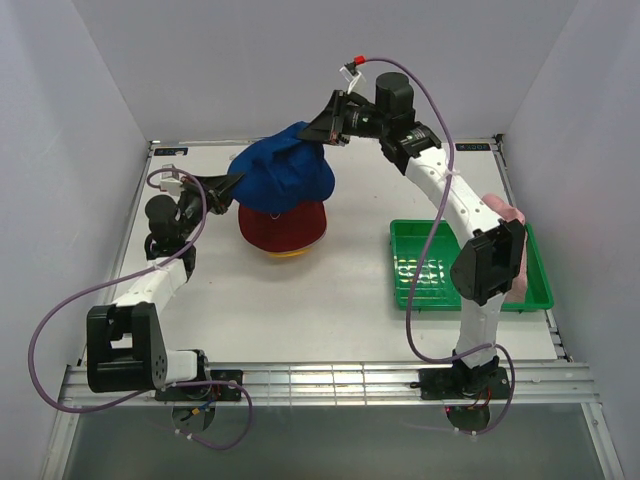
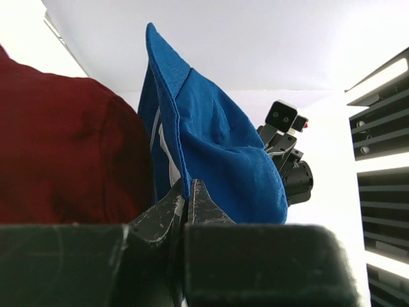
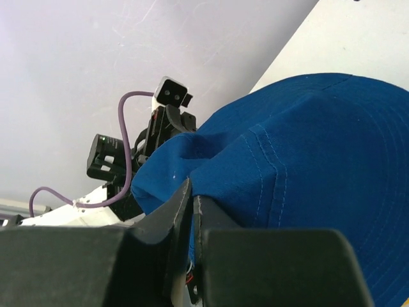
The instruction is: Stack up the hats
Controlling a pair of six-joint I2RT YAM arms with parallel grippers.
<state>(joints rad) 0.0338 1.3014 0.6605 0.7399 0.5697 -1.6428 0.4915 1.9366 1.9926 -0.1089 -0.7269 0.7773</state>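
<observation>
The royal blue hat (image 1: 282,170) hangs stretched between both grippers just above the stack. My left gripper (image 1: 238,182) is shut on its left brim edge (image 2: 167,109). My right gripper (image 1: 318,133) is shut on its far right brim (image 3: 287,166). Below it sits the dark red hat (image 1: 285,228), also in the left wrist view (image 2: 64,147), with a sliver of the yellow hat (image 1: 285,255) under it. The grey hat is hidden. The pink hat (image 1: 503,212) lies partly behind my right arm at the tray's far side.
A green plastic tray (image 1: 420,270) sits at the right on the white table (image 1: 300,310). The enclosure walls stand close to the left, back and right. The right arm's forearm crosses above the tray.
</observation>
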